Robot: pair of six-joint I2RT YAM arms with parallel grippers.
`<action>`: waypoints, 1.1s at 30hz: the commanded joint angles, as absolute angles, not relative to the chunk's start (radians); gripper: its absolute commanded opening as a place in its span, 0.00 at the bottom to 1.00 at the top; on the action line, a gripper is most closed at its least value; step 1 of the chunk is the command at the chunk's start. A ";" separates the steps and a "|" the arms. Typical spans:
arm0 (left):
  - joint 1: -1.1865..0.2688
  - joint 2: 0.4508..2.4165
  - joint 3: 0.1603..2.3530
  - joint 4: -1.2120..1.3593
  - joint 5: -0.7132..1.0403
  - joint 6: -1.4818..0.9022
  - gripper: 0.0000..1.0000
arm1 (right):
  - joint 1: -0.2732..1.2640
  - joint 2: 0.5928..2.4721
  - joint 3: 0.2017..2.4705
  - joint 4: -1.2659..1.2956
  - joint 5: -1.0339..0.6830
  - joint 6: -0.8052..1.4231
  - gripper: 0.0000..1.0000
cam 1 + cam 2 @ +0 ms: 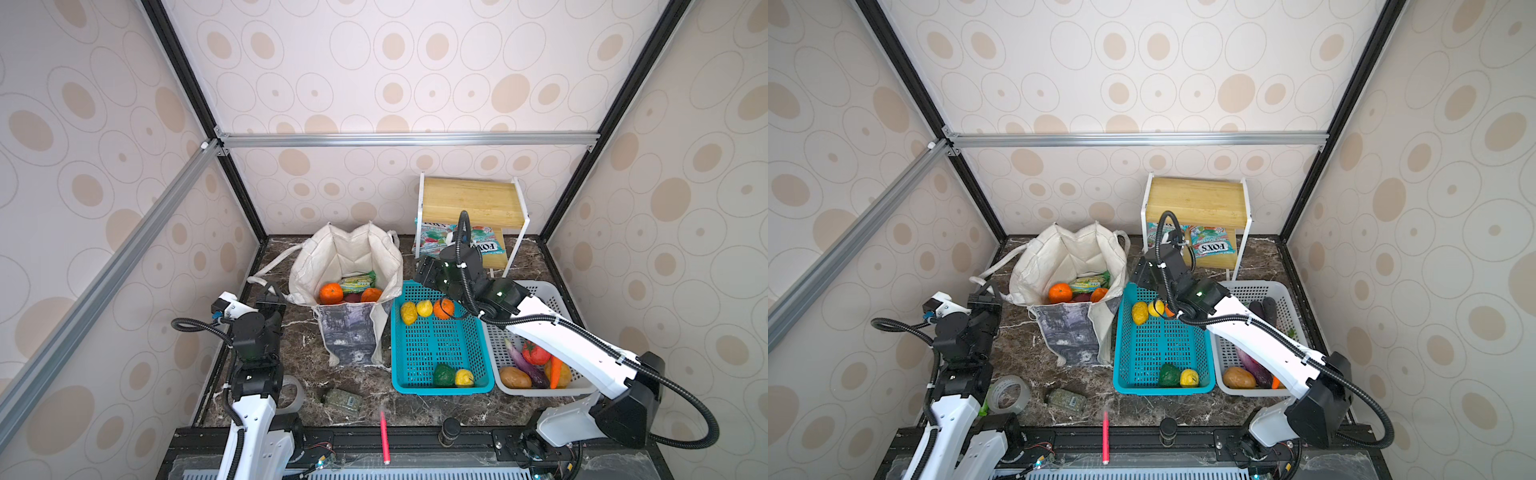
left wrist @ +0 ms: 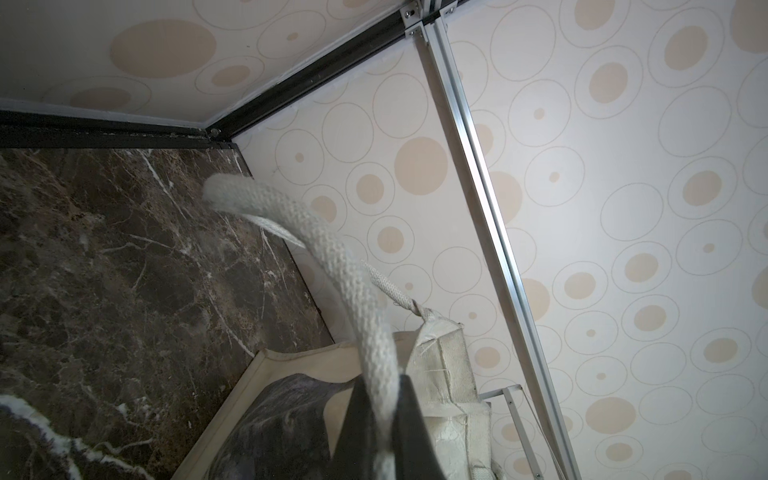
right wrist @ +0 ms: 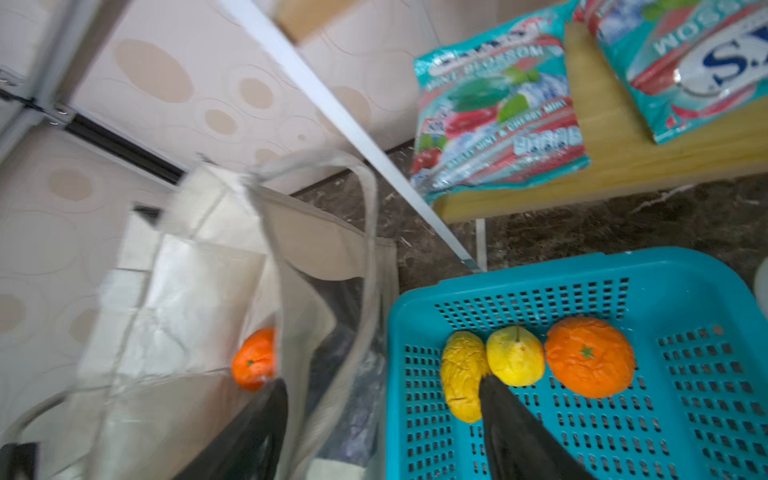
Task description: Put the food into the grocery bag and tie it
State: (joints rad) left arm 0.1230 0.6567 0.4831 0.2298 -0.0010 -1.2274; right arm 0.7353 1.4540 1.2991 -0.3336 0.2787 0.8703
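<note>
Broadly, the dark marble table carries everything. The grocery bag stands upright and open at the back, left of centre. Its printed panel faces the front, and its right side is pressed against the teal basket. A white basket sits against the far side of the teal one and holds toy vegetables. Behind both baskets stands a wooden rack with two mint packets on its lower shelf.

Inside the bag lie an orange fruit, a green packet and a second orange item. The teal basket holds two yellow fruits and a crinkled orange in a row along its back wall. A green piece and another yellow fruit lie at its front wall.

The left gripper is at the bag's left side. Its jaws are closed tight on the bag's pale woven handle, which arches up out of them. The right gripper hovers above the line where the bag meets the teal basket, with its jaws standing apart. The wrist view is blurred there, but nothing appears to be clamped between them.
</note>
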 commanded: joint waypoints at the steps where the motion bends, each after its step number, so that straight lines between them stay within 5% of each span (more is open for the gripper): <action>1: 0.129 0.667 0.523 0.158 0.006 -1.183 0.00 | 0.736 1.491 1.269 -0.261 0.216 0.972 0.66; 15: 0.129 0.680 0.522 0.123 0.020 -1.167 0.00 | 0.740 1.729 1.366 -0.042 -0.041 1.044 0.65; 23: 0.129 0.689 0.478 0.157 0.058 -1.185 0.00 | 0.782 1.826 1.388 0.071 -0.074 1.138 0.54; 30: 0.130 0.683 0.462 0.153 0.043 -1.178 0.00 | 0.822 1.883 1.369 0.212 -0.060 1.289 0.66; 33: 0.129 0.686 0.462 0.153 0.041 -1.178 0.00 | 0.827 1.896 1.299 0.368 -0.028 1.429 0.60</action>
State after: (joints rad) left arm 0.1246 0.6880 0.4603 0.1417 0.0425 -1.1957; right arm 0.8127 1.8774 1.3476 0.2123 -0.0479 1.2785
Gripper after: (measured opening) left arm 0.076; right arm 0.614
